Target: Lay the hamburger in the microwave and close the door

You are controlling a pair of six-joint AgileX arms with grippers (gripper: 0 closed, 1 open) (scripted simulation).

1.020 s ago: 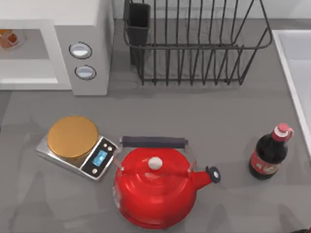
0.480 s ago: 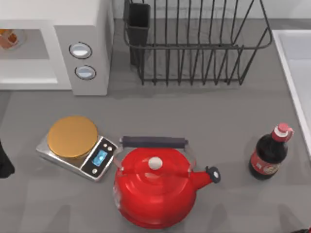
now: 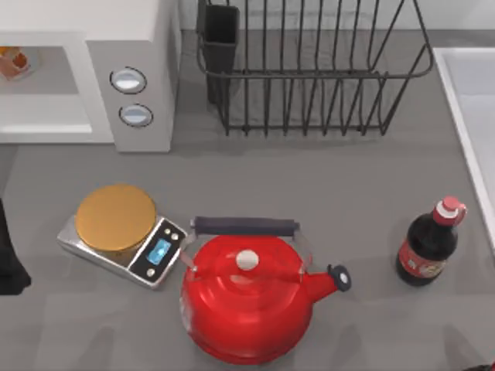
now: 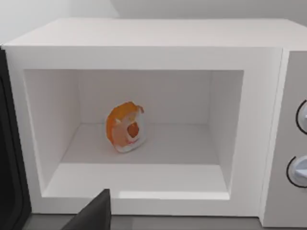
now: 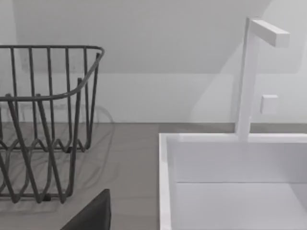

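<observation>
Burger (image 4: 125, 127) sits inside the microwave (image 4: 158, 48), so step 1 done. Door (image 4: 9, 158) open at the cavity's side; closing left. Can't tell my left gripper's (image 4: 93, 214) state.

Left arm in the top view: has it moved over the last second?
Yes. The left arm has come further into the picture at the table's left edge, beside the scale, which has stayed put. A second ago less of it showed there.

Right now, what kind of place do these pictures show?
Most likely a kitchen counter: an open microwave with a hamburger inside, a black wire dish rack, and a white sink with its tap.
</observation>
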